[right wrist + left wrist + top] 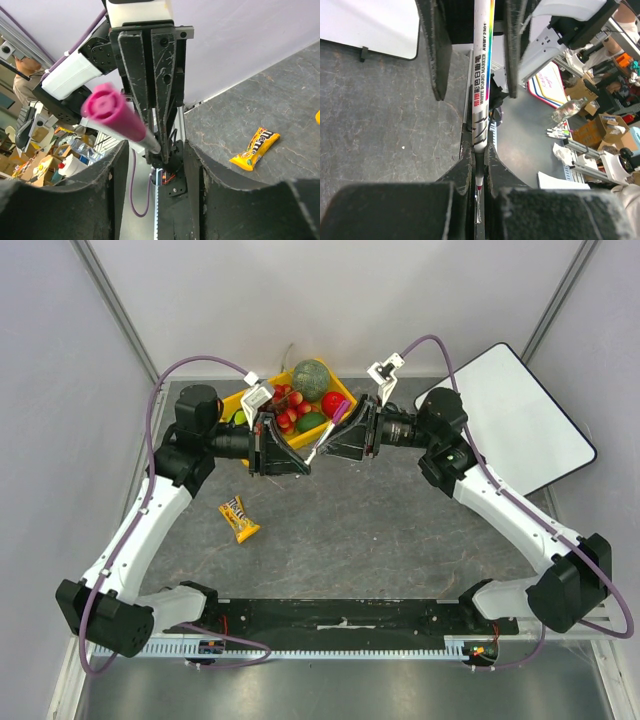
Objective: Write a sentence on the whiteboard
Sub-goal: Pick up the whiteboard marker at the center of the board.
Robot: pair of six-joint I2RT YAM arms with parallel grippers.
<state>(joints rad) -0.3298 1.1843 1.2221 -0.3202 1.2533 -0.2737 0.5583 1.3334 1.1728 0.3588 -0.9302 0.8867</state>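
Note:
The whiteboard (520,420) lies at the back right, partly off the mat; its corner and a black clip show in the left wrist view (370,25). My left gripper (300,455) is raised over the mat and shut on a white whiteboard marker (482,75) with a rainbow stripe, gripping its narrow end (479,145). The marker's magenta cap (112,112) points at my right gripper (156,150). The right gripper (335,440) faces the left one, open, with its fingers (435,50) standing on either side of the marker without touching it.
A yellow basket (345,388) of fruit and vegetables stands at the back centre, just behind the grippers. A yellow candy pack (238,519) lies on the grey mat left of centre, also in the right wrist view (255,148). Walls close in at left, back and right.

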